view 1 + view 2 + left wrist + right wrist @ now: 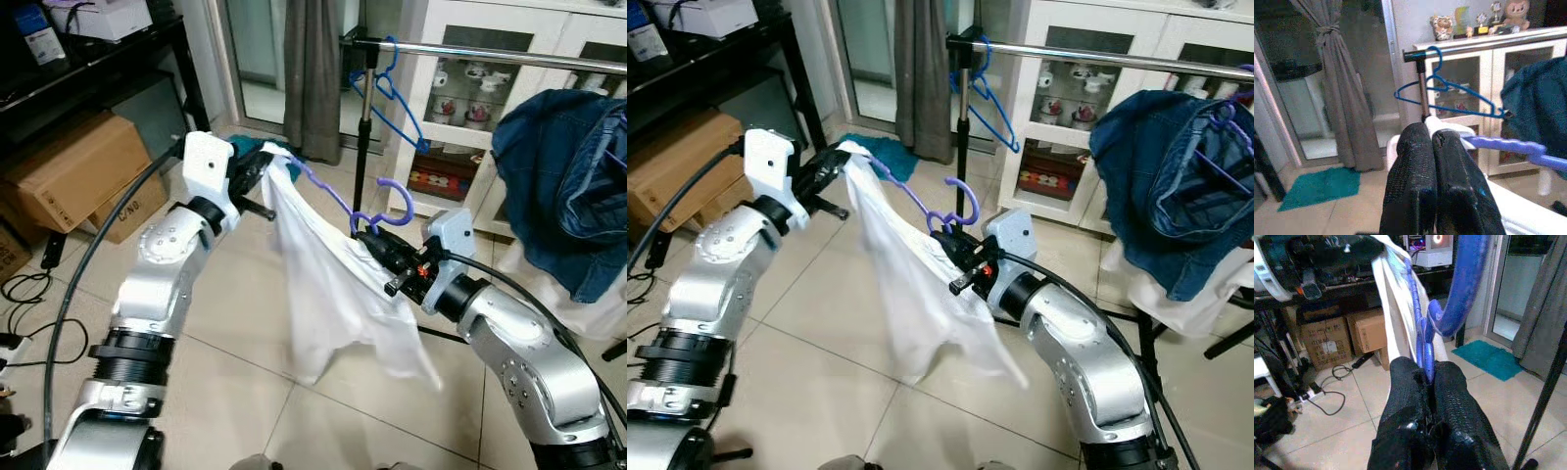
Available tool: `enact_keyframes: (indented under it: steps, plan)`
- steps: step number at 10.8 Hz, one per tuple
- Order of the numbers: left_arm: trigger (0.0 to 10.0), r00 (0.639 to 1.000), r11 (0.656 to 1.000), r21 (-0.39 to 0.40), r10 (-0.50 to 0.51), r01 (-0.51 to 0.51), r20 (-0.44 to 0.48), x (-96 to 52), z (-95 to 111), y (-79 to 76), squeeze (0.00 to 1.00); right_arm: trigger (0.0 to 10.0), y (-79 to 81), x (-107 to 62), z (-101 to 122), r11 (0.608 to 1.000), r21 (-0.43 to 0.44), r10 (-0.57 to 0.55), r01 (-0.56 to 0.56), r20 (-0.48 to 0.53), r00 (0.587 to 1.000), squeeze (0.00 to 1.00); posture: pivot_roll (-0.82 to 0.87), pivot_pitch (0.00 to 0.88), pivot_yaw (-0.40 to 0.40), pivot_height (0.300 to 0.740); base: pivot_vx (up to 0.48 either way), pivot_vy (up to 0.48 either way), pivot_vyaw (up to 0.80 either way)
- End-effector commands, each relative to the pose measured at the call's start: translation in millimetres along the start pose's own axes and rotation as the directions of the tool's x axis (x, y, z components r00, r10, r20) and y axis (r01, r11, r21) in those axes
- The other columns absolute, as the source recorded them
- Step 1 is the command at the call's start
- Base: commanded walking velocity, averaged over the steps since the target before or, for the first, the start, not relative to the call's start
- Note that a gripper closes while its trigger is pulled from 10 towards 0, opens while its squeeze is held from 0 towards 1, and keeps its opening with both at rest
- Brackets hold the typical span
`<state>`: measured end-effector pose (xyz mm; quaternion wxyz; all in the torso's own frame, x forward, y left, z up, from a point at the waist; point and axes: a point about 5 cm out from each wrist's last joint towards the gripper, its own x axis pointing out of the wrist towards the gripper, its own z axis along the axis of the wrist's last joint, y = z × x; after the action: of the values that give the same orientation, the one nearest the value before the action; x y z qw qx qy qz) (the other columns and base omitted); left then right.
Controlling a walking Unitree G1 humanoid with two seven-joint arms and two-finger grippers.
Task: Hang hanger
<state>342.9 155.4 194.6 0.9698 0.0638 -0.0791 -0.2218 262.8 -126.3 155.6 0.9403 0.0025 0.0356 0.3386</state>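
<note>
Left eye view | left tool (pixel 263 174) and right tool (pixel 370 239) pinch purple hanger (pixel 333 199) | rail (pixel 490 54) above

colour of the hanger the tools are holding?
Purple hanger, carrying a white garment; clearest in the left eye view.

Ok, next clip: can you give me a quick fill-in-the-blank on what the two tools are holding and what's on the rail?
1. The white cloth garment hangs on a ____ plastic hanger.
2. The right tool grips that hanger just below its ____.
3. The left tool pinches the hanger's far end, wrapped in the ____.
4. The empty blue wire hanger hangs from the metal ____.

Missing words: purple; hook; garment; rail
</note>
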Motion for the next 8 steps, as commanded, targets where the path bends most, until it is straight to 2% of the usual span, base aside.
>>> enact_keyframes:
  steps: [1, 2, 3, 4, 5, 6, 7, 8]
  plan:
    - [0.0, 1.0, 0.997, 0.075, 0.008, -0.009, 0.013, 0.9, 11, 7.9, 0.0, 0.0, -3.1, 0.5, 1, 1.0, -0.017, -0.014, 0.014, 0.005, 1.0, 0.0, -0.09, 0.0, 0.059, 0.74, 0.0, 0.0, 0.0]
    - [0.0, 0.997, 0.974, 0.224, -0.01, 0.026, -0.072, -1.7, 4, 14.6, 0.0, 0.0, -0.2, 1.8, 5, 0.997, -0.073, 0.028, -0.028, 0.002, 1.0, 0.0, -0.09, 0.0, 0.06, 0.74, 0.0, 0.0, 0.0]
    - [0.0, 0.993, 0.941, 0.332, -0.024, 0.061, -0.114, -3.1, 3, 17.3, 0.0, 0.0, 1.0, 1.1, 2, 0.988, -0.136, 0.063, -0.072, -0.075, 0.995, 0.0, -0.09, 0.0, 0.06, 0.74, 0.0, 0.0, 0.0]
    - [0.0, 0.994, 0.921, 0.387, -0.002, 0.044, -0.108, -2.6, 8, 22.1, 0.0, 0.0, -3.4, -3.7, -10, 0.96, -0.252, 0.065, -0.12, -0.217, 0.974, 0.0, -0.09, 0.0, 0.059, 0.74, 0.0, 0.0, 0.0]
    - [0.0, 0.997, 0.908, 0.419, 0.021, 0.015, -0.08, -2.5, 15, 28.8, 0.0, 0.0, -9.4, -13.3, -24, 0.926, -0.326, 0.07, -0.19, -0.346, 0.936, 0.0, -0.09, 0.0, 0.054, 0.74, 0.0, 0.0, 0.0]
    - [0.0, 0.996, 0.893, 0.448, 0.006, 0.035, -0.09, -4.0, 15, 30.4, 0.0, 0.0, -10.5, -16.6, -25, 0.924, -0.322, 0.081, -0.207, -0.364, 0.928, 0.0, -0.09, 0.0, 0.053, 0.74, 0.0, 0.0, 0.0]
    - [0.0, 0.993, 0.885, 0.465, 0.026, 0.029, -0.111, -7.0, 11, 36.7, 0.0, 0.0, -9.3, -17.1, -20, 0.927, -0.302, 0.116, -0.22, -0.329, 0.937, 0.0, -0.09, 0.0, 0.051, 0.74, 0.0, 0.0, 0.0]
    - [0.0, 0.988, 0.884, 0.467, 0.088, -0.019, -0.126, -11.5, 8, 49.5, 0.0, 0.0, -5.8, -17.5, -10, 0.944, -0.238, 0.17, -0.227, -0.237, 0.957, 0.0, -0.09, 0.0, 0.05, 0.74, 0.0, 0.0, 0.0]
